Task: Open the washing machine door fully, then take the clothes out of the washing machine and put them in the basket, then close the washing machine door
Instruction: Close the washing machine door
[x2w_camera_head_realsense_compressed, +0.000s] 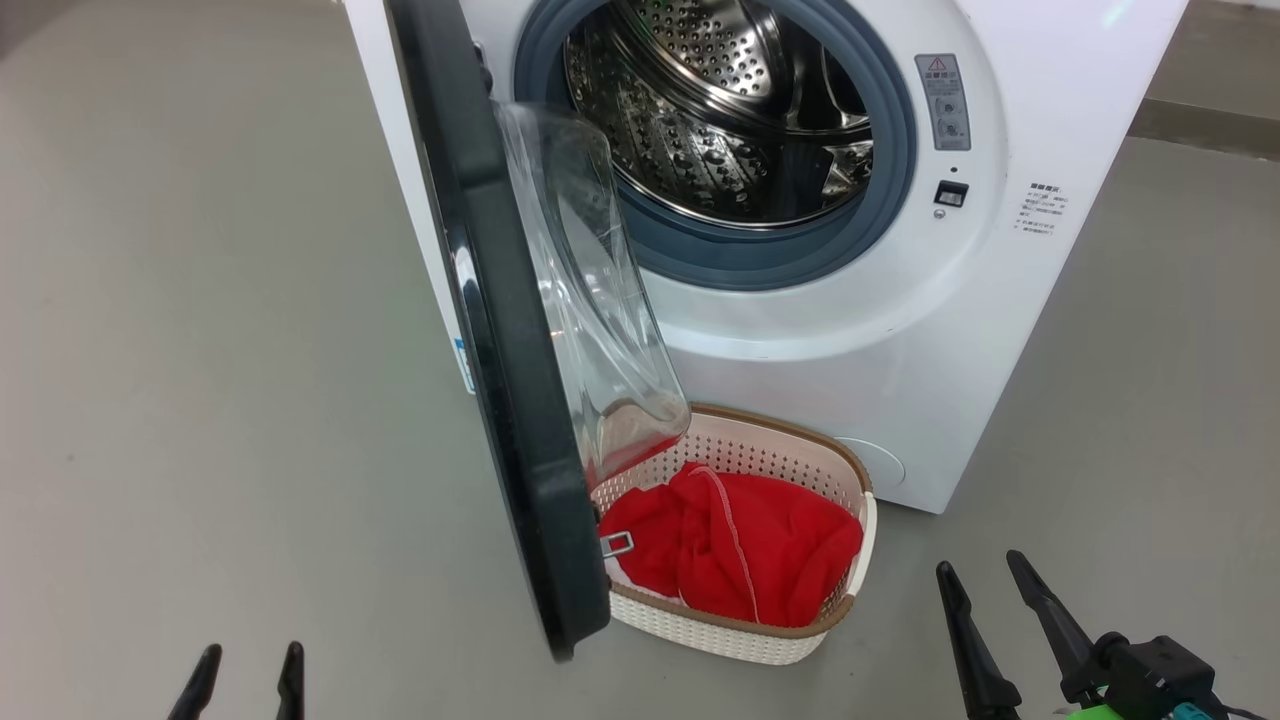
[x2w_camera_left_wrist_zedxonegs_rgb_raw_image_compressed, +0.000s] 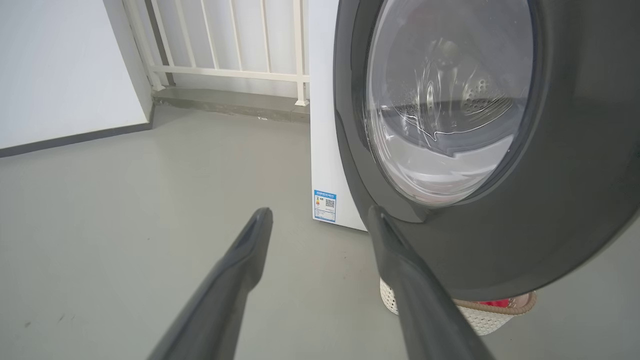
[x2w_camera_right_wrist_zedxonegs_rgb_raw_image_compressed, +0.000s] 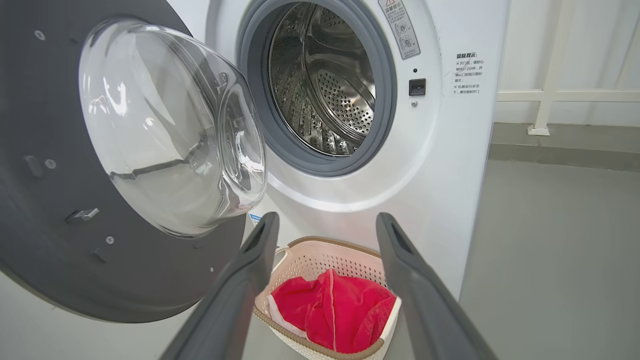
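The white washing machine (x2w_camera_head_realsense_compressed: 880, 300) stands with its black-rimmed door (x2w_camera_head_realsense_compressed: 500, 350) swung out towards me, edge-on, its glass bowl (x2w_camera_right_wrist_zedxonegs_rgb_raw_image_compressed: 170, 125) bulging inward. Its steel drum (x2w_camera_head_realsense_compressed: 720, 100) looks bare inside. The red clothes (x2w_camera_head_realsense_compressed: 740, 545) lie in the cream basket (x2w_camera_head_realsense_compressed: 760, 640) on the floor below the opening, also seen from the right wrist as clothes (x2w_camera_right_wrist_zedxonegs_rgb_raw_image_compressed: 335, 310) in the basket (x2w_camera_right_wrist_zedxonegs_rgb_raw_image_compressed: 320, 250). My left gripper (x2w_camera_head_realsense_compressed: 245, 665) is open, low at the left of the door, facing the door's outer side (x2w_camera_left_wrist_zedxonegs_rgb_raw_image_compressed: 550, 225). My right gripper (x2w_camera_head_realsense_compressed: 985, 575) is open, right of the basket, holding nothing.
Grey floor (x2w_camera_head_realsense_compressed: 200, 350) stretches to the left and right of the machine. A white railing (x2w_camera_left_wrist_zedxonegs_rgb_raw_image_compressed: 225, 45) on a low kerb and a white wall (x2w_camera_left_wrist_zedxonegs_rgb_raw_image_compressed: 60, 70) stand behind. A blue label (x2w_camera_left_wrist_zedxonegs_rgb_raw_image_compressed: 325, 205) is stuck low on the machine's side.
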